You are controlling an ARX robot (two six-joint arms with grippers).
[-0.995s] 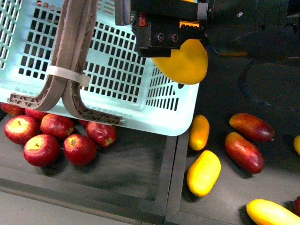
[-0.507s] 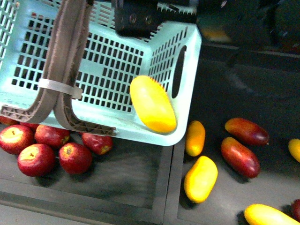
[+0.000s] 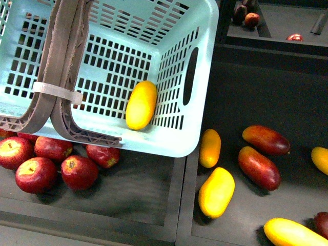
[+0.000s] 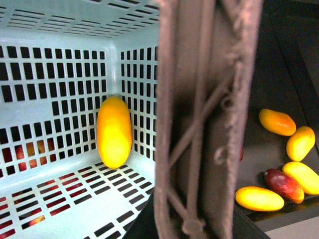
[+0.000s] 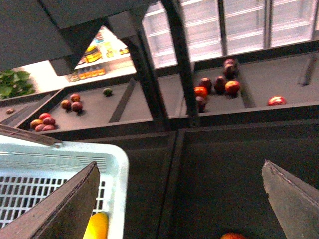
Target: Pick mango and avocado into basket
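Observation:
The yellow mango (image 3: 141, 105) lies inside the pale turquoise basket (image 3: 204, 77), against its slotted wall; the left wrist view also shows the mango (image 4: 114, 132) there. My left gripper (image 4: 194, 224) is shut on the basket's brown-grey handles (image 4: 199, 124), which hide most of its jaws. My right gripper (image 5: 179, 199) is open and holds nothing, hovering beside the basket's corner (image 5: 115, 164) over a dark bin floor. It is out of the front view. A small dark green fruit (image 5: 107, 91) lies in a far bin; I cannot tell whether it is the avocado.
Red apples (image 3: 46, 164) lie under the basket's near edge. In the bin to the right lie yellow fruits (image 3: 216, 192) and dark red oblong ones (image 3: 259, 167). Back bins hold more dark and red fruit (image 5: 214, 87). Raised dividers (image 3: 182, 205) separate the bins.
The right gripper let go of the mango, which dropped and settled inside the basket. The right arm has drawn back out of the front view. The basket shifted slightly left.

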